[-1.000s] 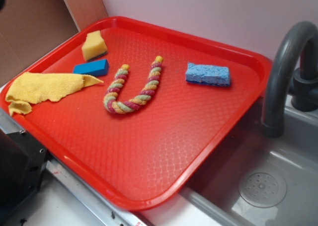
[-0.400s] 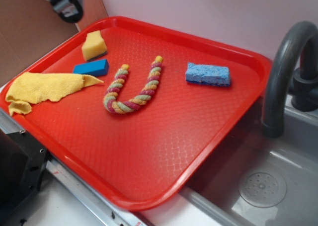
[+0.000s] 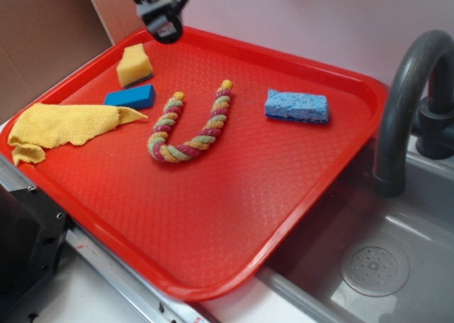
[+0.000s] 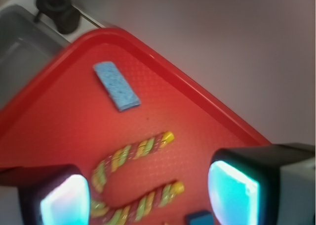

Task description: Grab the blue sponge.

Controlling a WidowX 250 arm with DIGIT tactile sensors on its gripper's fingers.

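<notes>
On red tray (image 3: 333, 174), 1 blue sponge (image 3: 296, 106), 1 yellow sponge (image 3: 134, 65), 1 rope (image 3: 190, 126), gripper (image 3: 162, 21) jaws open, empty

Pale wall (image 3: 298, 14) behind; brown panel (image 3: 42, 39) at left; grey sink (image 3: 383, 266) with dark faucet (image 3: 404, 89) at right.

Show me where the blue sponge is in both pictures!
Exterior view: the blue sponge lies on the right side of the red tray, far from the gripper at the top left.
Wrist view: the blue sponge sits upper left, beyond the open gripper.
Shared landmark: the U-shaped rope lies between gripper and sponge in both.
</notes>
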